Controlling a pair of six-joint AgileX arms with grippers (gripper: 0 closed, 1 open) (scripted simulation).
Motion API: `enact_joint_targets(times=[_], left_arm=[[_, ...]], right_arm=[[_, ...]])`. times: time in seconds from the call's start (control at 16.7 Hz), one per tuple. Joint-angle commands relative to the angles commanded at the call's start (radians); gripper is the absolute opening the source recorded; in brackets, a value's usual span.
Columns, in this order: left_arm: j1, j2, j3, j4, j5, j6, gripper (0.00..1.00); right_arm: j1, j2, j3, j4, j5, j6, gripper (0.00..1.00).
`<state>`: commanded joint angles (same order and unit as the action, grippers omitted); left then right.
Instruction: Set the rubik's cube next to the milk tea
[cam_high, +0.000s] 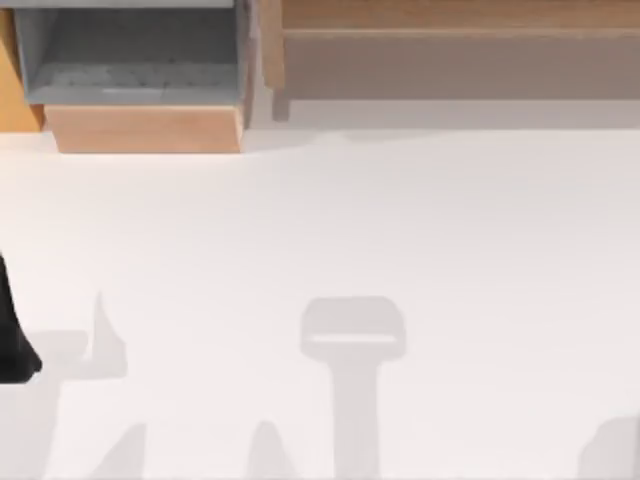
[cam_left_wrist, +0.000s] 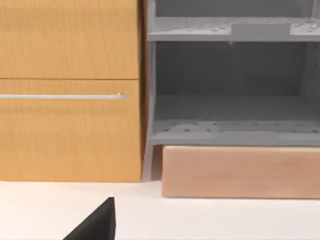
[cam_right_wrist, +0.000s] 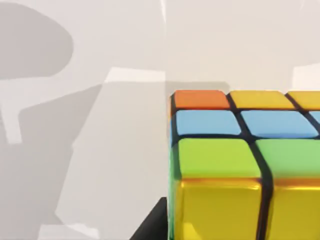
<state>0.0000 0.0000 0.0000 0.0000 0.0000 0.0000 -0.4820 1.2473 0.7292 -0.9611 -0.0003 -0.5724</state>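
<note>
The rubik's cube sits very close in the right wrist view, with orange, yellow, blue and green tiles on top and glossy yellow ones on its near face. My right gripper is shut on it; one dark finger presses against the cube's side, above the white table. The milk tea is out of view. My left arm is parked at the table's left edge. A dark tip of my left gripper points toward the cabinet.
A grey open shelf unit on a wooden base stands at the back left, beside an orange wooden drawer front with a metal handle. A long wooden shelf runs along the back right. The white table spreads in front.
</note>
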Motion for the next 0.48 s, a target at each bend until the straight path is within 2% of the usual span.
enact_joint_targets(times=[0.48], left_arm=[[0.0, 0.0, 0.0, 0.0, 0.0, 0.0, 1.0]], right_arm=[[-0.068, 0.064, -0.031, -0.002, -0.014, 0.026, 0.0]])
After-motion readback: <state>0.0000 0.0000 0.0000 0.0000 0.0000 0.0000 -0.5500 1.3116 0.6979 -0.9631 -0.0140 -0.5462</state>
